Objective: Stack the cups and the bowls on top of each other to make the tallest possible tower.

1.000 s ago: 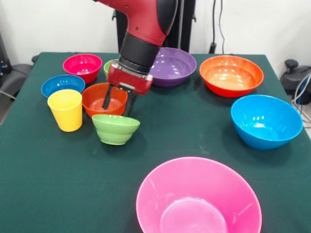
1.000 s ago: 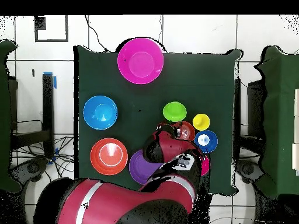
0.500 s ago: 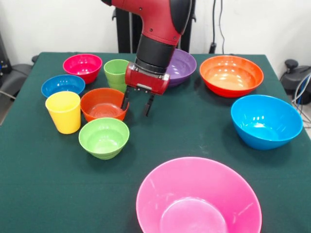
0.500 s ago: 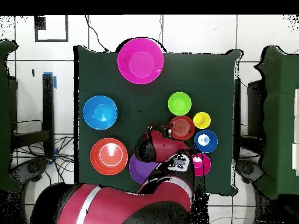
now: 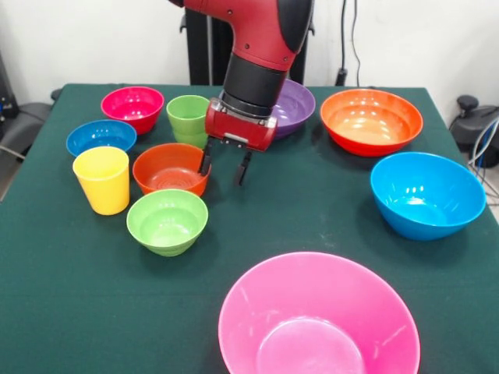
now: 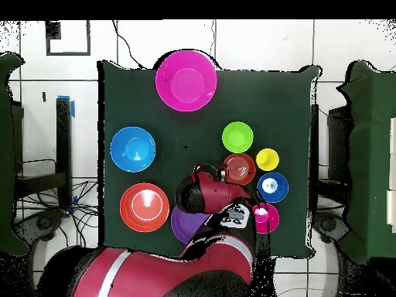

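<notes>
My gripper [image 5: 224, 173] hangs open and empty just right of the small orange-red bowl [image 5: 170, 167], above the cloth. In front of that bowl stands the small light-green bowl [image 5: 167, 220], upright. The yellow cup [image 5: 101, 179] is at its left and the light-green cup [image 5: 187, 117] stands behind, beside the arm. A magenta-red bowl [image 5: 132, 105] and a dark blue bowl [image 5: 100, 136] sit at the back left. The large purple bowl [image 5: 292, 101] is partly hidden by the arm. Large orange [image 5: 371, 119], light blue [image 5: 427, 193] and pink [image 5: 318, 319] bowls stand apart. Nothing is stacked.
The dark green table [image 5: 78, 296] carries everything. In the overhead view the arm [image 6: 209, 224] covers the light-green cup and part of the purple bowl [image 6: 184, 227]; the pink bowl [image 6: 186, 79] lies near the far edge.
The small light-green bowl, tilted by the fingers a second ago, now rests upright further left. The gripper has shifted right, away from the orange-red bowl.
</notes>
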You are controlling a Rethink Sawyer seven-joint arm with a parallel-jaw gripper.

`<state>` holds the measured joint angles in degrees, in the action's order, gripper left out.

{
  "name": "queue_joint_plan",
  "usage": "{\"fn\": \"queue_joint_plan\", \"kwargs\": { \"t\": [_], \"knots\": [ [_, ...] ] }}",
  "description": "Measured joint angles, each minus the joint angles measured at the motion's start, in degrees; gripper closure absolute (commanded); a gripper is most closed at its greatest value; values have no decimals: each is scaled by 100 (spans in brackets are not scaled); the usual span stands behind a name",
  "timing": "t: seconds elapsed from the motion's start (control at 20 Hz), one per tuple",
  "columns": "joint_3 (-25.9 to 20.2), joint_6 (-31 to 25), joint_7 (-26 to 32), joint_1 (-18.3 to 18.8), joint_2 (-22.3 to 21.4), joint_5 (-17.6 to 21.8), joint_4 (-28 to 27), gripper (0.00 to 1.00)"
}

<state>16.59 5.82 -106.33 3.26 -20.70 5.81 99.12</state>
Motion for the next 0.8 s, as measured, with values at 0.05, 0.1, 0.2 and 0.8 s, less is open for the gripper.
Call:
{"fn": "queue_joint_plan", "kwargs": {
  "t": [0.05,0.1,0.2,0.8],
  "knots": [
    [1,0,0,-5,0,0,0,0],
    [7,-7,0,-24,1,0,-1,0],
    [31,-39,0,-63,5,-1,-2,0],
    [332,-158,0,-280,72,16,-61,100]
  ]
}}
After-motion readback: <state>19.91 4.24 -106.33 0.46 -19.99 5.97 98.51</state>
